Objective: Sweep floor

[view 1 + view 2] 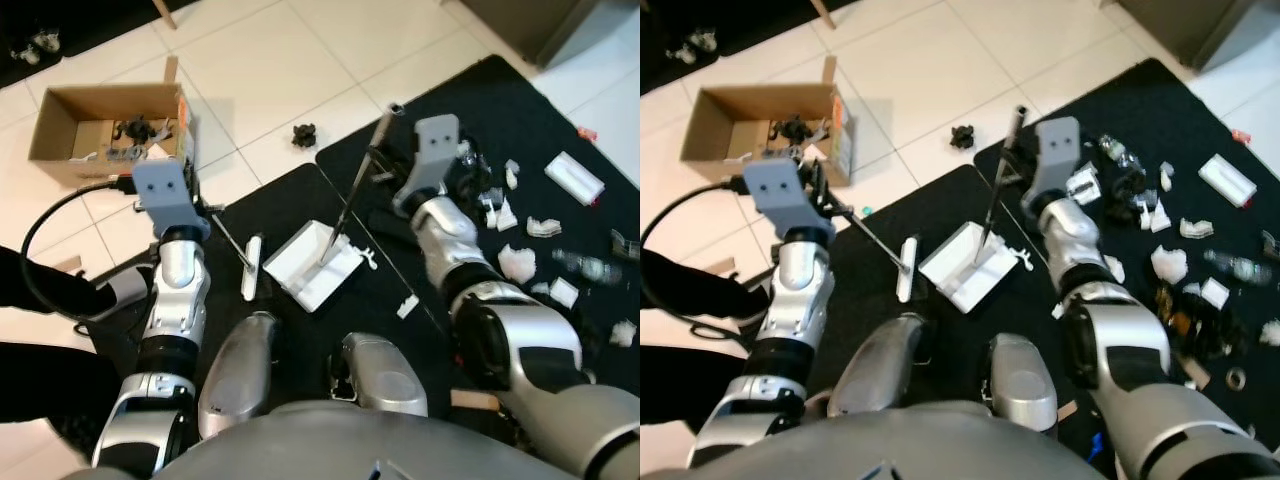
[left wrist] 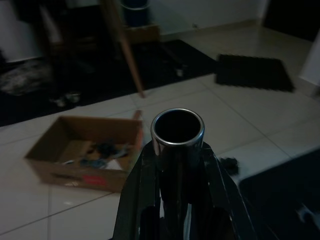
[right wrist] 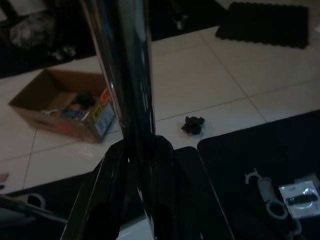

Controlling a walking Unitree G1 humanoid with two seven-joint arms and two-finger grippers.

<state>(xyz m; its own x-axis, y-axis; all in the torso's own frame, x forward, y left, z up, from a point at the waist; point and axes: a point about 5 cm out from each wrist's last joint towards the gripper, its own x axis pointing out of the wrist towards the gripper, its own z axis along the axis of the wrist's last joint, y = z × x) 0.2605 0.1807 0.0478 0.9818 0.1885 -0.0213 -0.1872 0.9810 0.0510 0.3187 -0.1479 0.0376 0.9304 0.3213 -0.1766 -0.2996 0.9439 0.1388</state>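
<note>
On the black mat, white dustpan propped by right tool clamped on its metal handle, small broom just beside it, left tool clamped on broom's metal tube.

Around the white dustpan, the black mat toward the cardboard box is blocked by a white brush head. Bare tile is left beyond the dustpan, broken by one dark clump. The mat on its other side is crowded with white scraps.
</note>
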